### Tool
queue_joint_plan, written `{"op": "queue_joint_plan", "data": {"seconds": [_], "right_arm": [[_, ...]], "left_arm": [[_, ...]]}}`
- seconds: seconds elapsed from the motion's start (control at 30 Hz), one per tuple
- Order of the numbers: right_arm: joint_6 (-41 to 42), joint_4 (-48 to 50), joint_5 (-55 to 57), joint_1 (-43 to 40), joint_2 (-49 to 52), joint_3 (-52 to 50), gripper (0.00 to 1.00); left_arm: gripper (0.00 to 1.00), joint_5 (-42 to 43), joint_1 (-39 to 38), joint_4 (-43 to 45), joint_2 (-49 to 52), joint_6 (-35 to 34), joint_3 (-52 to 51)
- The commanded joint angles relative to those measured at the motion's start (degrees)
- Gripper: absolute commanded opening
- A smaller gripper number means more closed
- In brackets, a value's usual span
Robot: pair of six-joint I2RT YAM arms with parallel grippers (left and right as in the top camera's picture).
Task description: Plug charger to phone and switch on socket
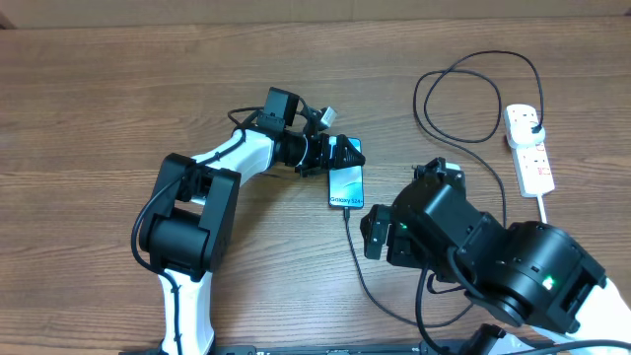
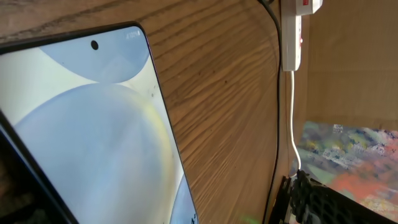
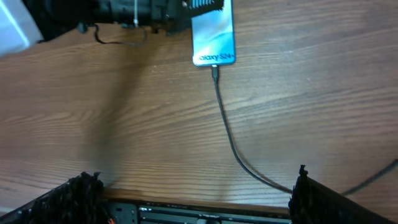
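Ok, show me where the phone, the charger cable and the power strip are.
phone (image 1: 347,185), overhead view, middle of its lit screen.
charger cable (image 3: 215,73), right wrist view, connector tip at the phone's bottom edge.
power strip (image 1: 533,163), overhead view, middle of its white body.

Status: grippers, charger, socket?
Left gripper open at phone top. Right gripper open, empty. Charger tip in phone. Socket free, no gripper near.
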Motion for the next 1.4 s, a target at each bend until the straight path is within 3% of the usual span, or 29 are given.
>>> {"op": "queue_joint_plan", "data": {"seconds": [0.0,0.3,0.93,1.37], "right_arm": [[1.18,-0.81,2.40,-0.15,-0.59,-0.04,1.00],[7.80,-5.64,5.73,-0.15,-0.59,-0.04,1.00],[13.18,-9.62,5.90,-0.15,-1.27,-0.04,1.00],[13.18,-9.64,7.34,-0.15,-2.84,-0.04,1.00]], "left_arm": [[1.00,-11.10,0.42,-2.29,2.40,0.39,-1.62],[1.00,-11.28,1.25,-2.89,2.38,0.13,-1.62],[1.00,-18.80,0.70,-13.60,2.19,-1.14,2.99],[1.00,-19.89,0.70,-15.37,2.19,-2.23,3.93]]}}
